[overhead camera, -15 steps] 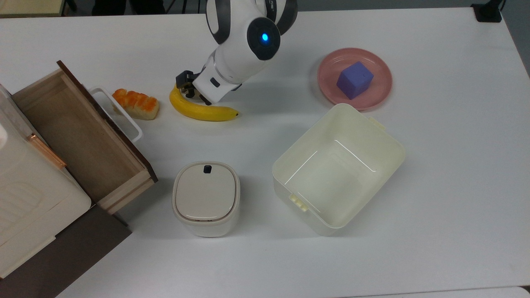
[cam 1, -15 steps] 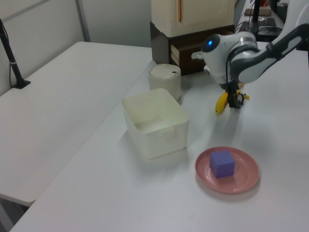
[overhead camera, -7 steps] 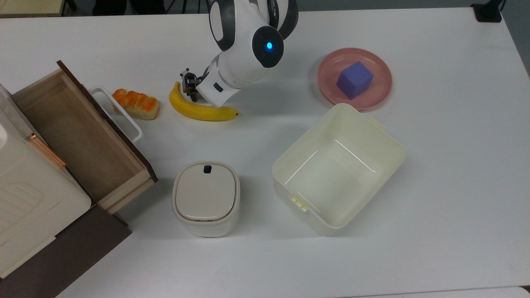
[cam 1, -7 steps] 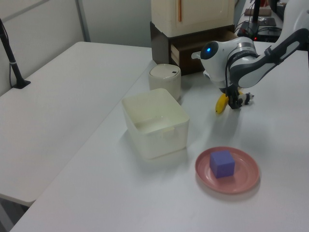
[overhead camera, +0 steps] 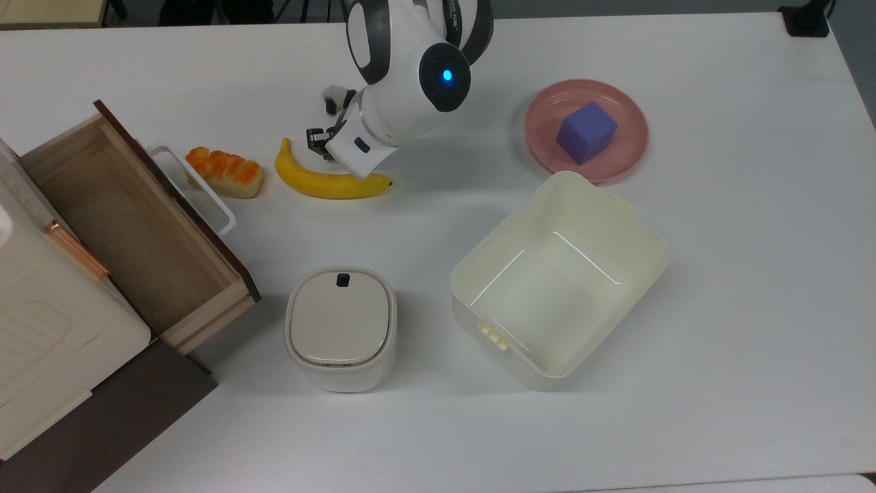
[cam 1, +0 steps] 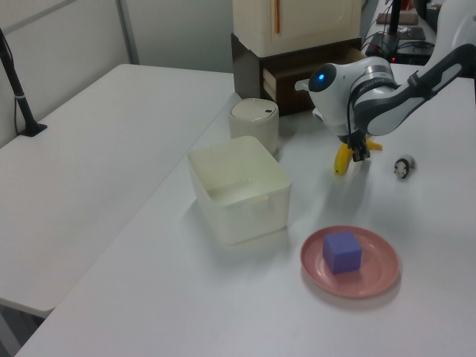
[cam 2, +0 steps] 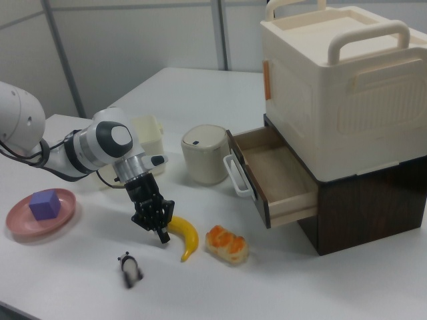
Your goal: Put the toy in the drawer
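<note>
No brand, label or writing can be read on anything here. The small black-and-white panda toy (cam 2: 131, 269) lies free on the white table (overhead camera: 718, 329), apart from the black two-finger gripper (cam 2: 160, 229); in the top view the toy (overhead camera: 333, 100) sits just above the arm's white wrist, and in the left view it (cam 1: 402, 166) rests alone to the right of the gripper (cam 1: 358, 155). The gripper holds nothing, and its fingertips hang low at the yellow banana (overhead camera: 327, 182), close to the curved end nearest the toy; the fingers are pressed together. The shallow light-wood drawer (overhead camera: 130, 226) with a dark brown front panel and white loop handle (overhead camera: 198, 188) stands pulled out at the top view's left, its inside bare. Between banana and handle lies an orange-topped piece of toy food (overhead camera: 226, 172), just beside the handle. A round-cornered cream lidded container (overhead camera: 340, 327) stands near the drawer's front corner, and an open cream plastic bin (overhead camera: 558, 277) sits to the top view's right of it. A purple cube (overhead camera: 586, 132) rests on a pink plate (overhead camera: 623, 161) just beyond the bin's far corner. Bare tabletop stretches around the toy on the side away from the banana, and along the top view's right and lower edges.
</note>
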Robot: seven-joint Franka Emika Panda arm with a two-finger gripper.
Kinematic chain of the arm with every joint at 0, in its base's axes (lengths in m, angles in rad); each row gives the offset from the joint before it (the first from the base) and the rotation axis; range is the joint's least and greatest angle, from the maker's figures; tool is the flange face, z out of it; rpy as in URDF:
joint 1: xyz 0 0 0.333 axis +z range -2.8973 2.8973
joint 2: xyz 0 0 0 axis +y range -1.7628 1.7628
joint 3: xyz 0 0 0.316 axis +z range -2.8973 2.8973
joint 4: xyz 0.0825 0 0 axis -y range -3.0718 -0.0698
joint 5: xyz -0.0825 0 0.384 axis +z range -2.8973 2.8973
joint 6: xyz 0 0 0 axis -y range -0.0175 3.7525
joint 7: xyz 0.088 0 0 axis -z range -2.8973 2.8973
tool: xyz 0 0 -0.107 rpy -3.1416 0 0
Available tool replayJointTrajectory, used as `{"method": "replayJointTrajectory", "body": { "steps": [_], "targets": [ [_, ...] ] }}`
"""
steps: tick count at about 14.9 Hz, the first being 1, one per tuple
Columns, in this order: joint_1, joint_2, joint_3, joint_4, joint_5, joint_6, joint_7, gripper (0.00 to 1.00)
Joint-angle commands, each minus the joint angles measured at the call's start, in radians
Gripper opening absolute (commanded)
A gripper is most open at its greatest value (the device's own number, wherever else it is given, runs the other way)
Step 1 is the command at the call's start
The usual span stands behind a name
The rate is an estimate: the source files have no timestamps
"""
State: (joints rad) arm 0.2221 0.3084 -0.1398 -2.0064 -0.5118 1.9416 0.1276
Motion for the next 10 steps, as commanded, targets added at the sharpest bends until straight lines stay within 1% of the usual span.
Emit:
{"method": "replayJointTrajectory", "body": {
  "steps": [1,4,5,6,7,9,10],
  "targets": [
    [0.005,-0.015,0.0,-0.015,-0.014,0.013,-0.01,0.0],
    [0.003,-0.02,0.0,-0.015,-0.014,0.01,-0.008,0.0],
    [0.0,-0.029,0.0,-0.014,-0.01,-0.001,-0.01,0.12],
    [-0.001,-0.041,0.0,-0.011,-0.008,-0.028,-0.013,0.27],
    [0.0,-0.052,0.005,-0.006,-0.007,-0.053,-0.02,0.38],
    [-0.006,-0.078,0.038,-0.006,-0.005,-0.09,-0.025,0.62],
    [-0.006,-0.086,0.052,-0.006,-0.005,-0.12,-0.023,0.78]
  ]
}}
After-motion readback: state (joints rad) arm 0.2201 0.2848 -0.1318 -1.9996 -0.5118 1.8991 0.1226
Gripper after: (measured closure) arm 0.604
